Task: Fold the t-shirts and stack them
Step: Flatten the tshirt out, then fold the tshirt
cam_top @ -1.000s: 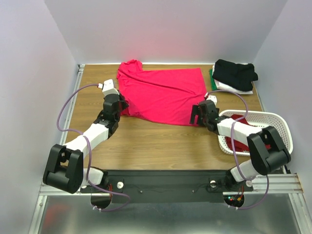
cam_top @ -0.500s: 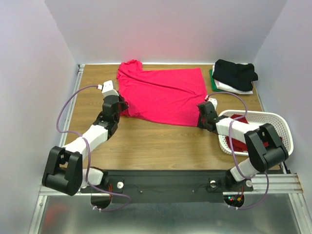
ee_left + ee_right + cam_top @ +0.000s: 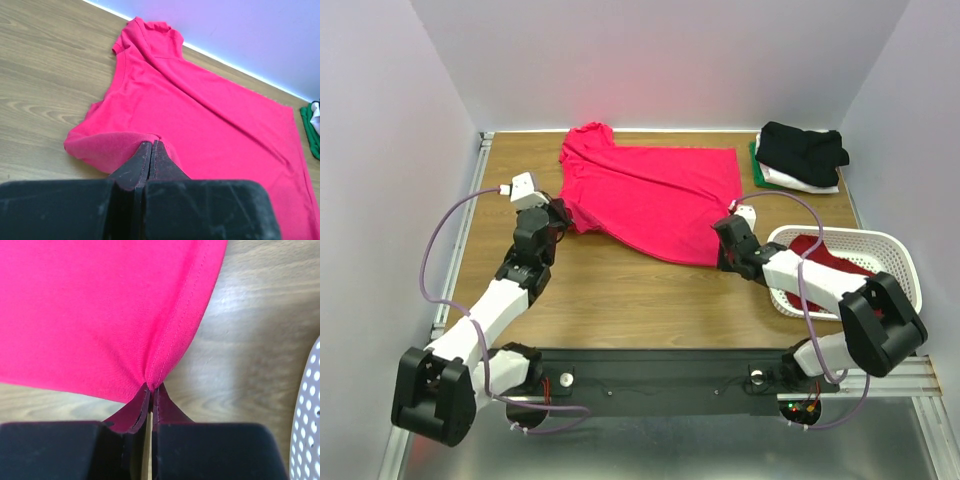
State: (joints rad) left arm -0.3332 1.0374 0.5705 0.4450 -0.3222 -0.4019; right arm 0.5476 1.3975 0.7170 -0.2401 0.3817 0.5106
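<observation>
Pinching the near edge of the bright pink-red t-shirt (image 3: 655,195), spread across the upper centre of the top view, the left gripper (image 3: 151,145) is clamped on a bunched corner at left. The right gripper (image 3: 149,387) is clamped on the hemmed corner beside the basket (image 3: 895,262), which suggests the first fold is starting. The next move likely calls for both arms to lift together and carry this edge toward the far side, cloth taut. Counted: one spread shirt; three folded at upper right, black t-shirt (image 3: 803,148), white t-shirt (image 3: 810,183) and green t-shirt (image 3: 755,158); one darker red t-shirt (image 3: 818,248) in the single basket.
</observation>
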